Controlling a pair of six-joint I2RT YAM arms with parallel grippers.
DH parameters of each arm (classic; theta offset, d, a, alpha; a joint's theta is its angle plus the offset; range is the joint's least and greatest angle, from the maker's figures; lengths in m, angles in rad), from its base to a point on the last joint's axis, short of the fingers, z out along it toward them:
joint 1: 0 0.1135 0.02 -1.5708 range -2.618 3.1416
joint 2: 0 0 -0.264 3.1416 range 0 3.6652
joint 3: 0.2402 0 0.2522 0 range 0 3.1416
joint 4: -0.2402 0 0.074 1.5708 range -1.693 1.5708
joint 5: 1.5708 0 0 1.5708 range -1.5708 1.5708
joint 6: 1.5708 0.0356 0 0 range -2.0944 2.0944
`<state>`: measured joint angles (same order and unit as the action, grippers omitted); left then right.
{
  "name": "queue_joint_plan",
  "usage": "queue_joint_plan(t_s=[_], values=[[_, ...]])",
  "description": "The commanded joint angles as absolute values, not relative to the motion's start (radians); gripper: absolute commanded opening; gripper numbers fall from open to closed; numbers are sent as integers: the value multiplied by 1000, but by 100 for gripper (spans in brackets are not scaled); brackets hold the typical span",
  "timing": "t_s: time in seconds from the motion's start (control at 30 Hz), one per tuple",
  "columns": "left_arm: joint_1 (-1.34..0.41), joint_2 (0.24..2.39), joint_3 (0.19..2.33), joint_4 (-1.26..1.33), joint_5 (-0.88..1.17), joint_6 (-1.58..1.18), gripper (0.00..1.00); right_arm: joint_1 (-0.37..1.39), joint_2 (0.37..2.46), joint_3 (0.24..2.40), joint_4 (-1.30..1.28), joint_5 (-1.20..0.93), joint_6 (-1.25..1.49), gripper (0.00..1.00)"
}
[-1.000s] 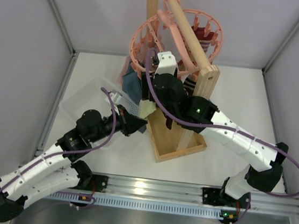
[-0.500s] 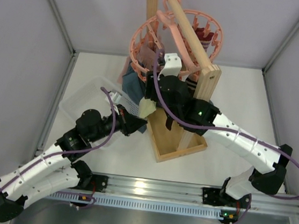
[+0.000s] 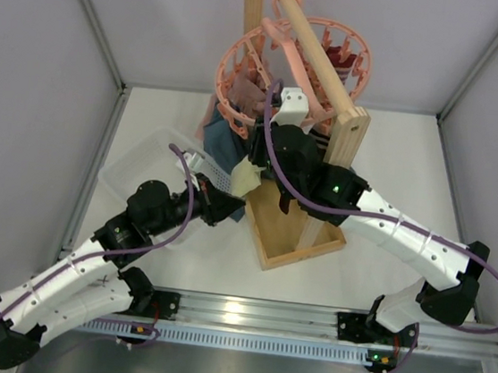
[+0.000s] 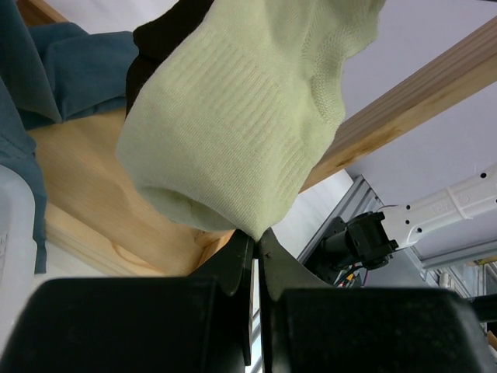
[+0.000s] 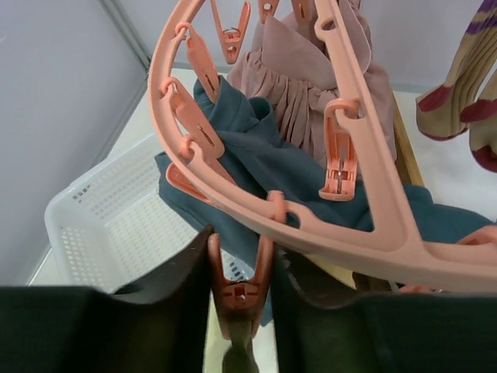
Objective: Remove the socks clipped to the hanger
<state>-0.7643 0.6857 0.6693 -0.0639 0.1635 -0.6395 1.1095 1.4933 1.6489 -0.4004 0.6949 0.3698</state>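
Note:
The salmon-pink hanger (image 3: 244, 69) hangs from the rack's rod; its ring fills the right wrist view (image 5: 311, 225). My right gripper (image 5: 241, 272) is shut on one of its clip pegs (image 5: 242, 291), a finger on each side of the peg's handles. A pale cream sock (image 4: 241, 116) hangs from that peg (image 3: 246, 180). My left gripper (image 4: 256, 233) is shut on the sock's lower edge (image 3: 229, 204). A dark sock (image 4: 159, 39) hangs behind it. A dark red striped sock (image 5: 466, 93) is clipped at the right.
A blue-grey cloth (image 5: 256, 163) and a dusty-pink garment (image 5: 311, 85) hang on the same ring. A white mesh basket (image 3: 144, 161) sits left of the wooden rack's base (image 3: 283, 244). The rack's post (image 3: 343, 152) stands beside my right arm.
My right gripper has turned a little at the hanger ring and now sits at a peg. The left arm has held still with the cream sock.

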Motion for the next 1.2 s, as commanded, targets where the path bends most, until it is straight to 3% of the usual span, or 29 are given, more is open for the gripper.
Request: queue_joint_plan(t_s=[0.0,0.03,0.1,0.43,0.7,1.07,1.17], values=[[-761,690,698,-66,158,-624,0,1075,1453,1655,-336,701,393,24],[-761,689,693,-69,155,-623,0,1074,1453,1655,-337,703,394,13],[-761,687,692,-83,146,-617,0,1075,1457,1661,-348,706,399,0],[-761,666,730,-269,0,-586,0,1072,1462,1658,-374,727,405,0],[-761,528,765,-489,-409,-583,0,1072,1462,1651,-380,710,379,0],[-761,554,787,-637,-706,-580,0,1072,1454,1609,-364,696,362,0],[-761,595,798,-655,-729,-632,23,1072,1453,1606,-359,692,357,0]])
